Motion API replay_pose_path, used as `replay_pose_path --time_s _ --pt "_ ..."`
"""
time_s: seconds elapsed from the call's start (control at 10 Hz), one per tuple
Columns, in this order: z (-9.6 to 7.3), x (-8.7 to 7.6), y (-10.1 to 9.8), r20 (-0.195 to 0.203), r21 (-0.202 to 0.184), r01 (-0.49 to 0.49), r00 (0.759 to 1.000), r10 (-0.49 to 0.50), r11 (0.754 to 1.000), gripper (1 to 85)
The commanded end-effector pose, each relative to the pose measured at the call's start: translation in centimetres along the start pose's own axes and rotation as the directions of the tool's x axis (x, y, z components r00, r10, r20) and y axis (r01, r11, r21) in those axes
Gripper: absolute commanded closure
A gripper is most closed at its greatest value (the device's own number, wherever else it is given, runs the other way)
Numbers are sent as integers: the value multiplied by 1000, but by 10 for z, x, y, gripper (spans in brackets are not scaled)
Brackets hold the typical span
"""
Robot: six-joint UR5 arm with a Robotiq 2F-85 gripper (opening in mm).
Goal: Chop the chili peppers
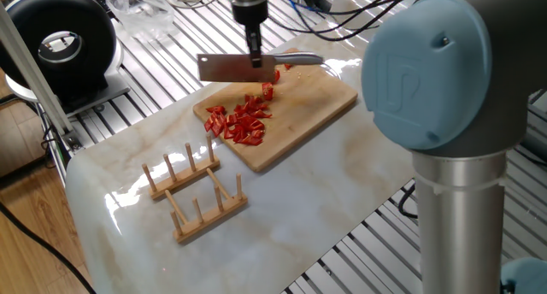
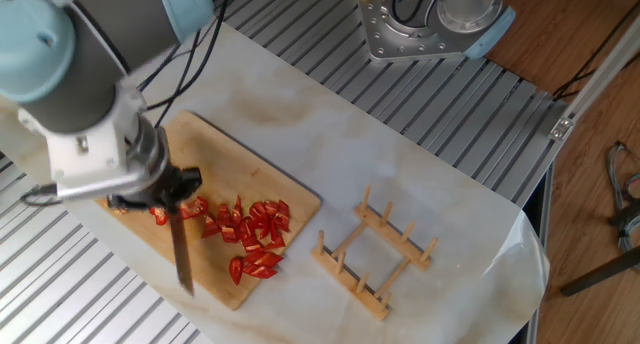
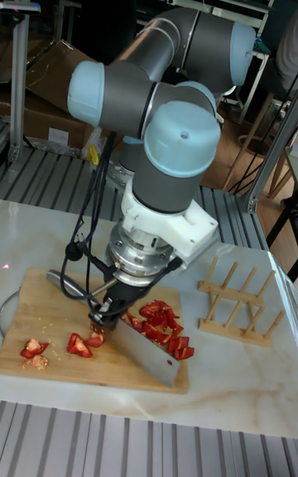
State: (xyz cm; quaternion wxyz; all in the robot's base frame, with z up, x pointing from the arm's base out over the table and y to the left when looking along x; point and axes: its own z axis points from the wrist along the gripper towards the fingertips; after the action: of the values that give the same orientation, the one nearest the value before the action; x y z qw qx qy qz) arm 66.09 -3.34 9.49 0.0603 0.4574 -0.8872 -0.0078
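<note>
The claw (image 1: 255, 53) is clamped on a cleaver (image 1: 235, 67), gripping it where the broad steel blade meets the metal handle, and holds it with the blade on edge above the bamboo cutting board (image 1: 316, 106). In the other fixed view the cleaver (image 2: 181, 254) hangs below the claw (image 2: 172, 192) with its blade running toward the near edge of the cutting board (image 2: 232, 154); in the tall fixed view the claw (image 3: 110, 305) grips the cleaver (image 3: 149, 353) with the blade slanting down across the front of the cutting board (image 3: 41, 295). Whether the edge touches the wood cannot be told from any view. The chili peppers (image 1: 244, 120) lie on the board already cut into many small red bits, most of them heaped at the end of the board nearest the wooden rack (image 1: 195, 191), with a few more bits just under and behind the blade. The other fixed view shows the main heap of chili peppers (image 2: 255, 234) beside the blade and a few bits close under the claw, and the tall fixed view shows the chili peppers (image 3: 161, 320) piled behind the blade, with some loose red pieces farther left on the board. The wooden rack (image 2: 372, 256) stands off the board on the pale marbled surface (image 1: 282, 208), well apart from the cleaver. A black round device (image 1: 55, 44) sits at the far left corner, off the surface.
</note>
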Motion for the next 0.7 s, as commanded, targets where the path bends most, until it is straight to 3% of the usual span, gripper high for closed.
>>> replay_pose_path --time_s 0.0,0.3,0.6 --pt "-10 33 15 -17 -48 29 999 -29 998 843" --pt "3 39 13 4 -70 27 1000 -27 997 843" --pt "10 37 5 10 -55 36 999 -35 998 843"
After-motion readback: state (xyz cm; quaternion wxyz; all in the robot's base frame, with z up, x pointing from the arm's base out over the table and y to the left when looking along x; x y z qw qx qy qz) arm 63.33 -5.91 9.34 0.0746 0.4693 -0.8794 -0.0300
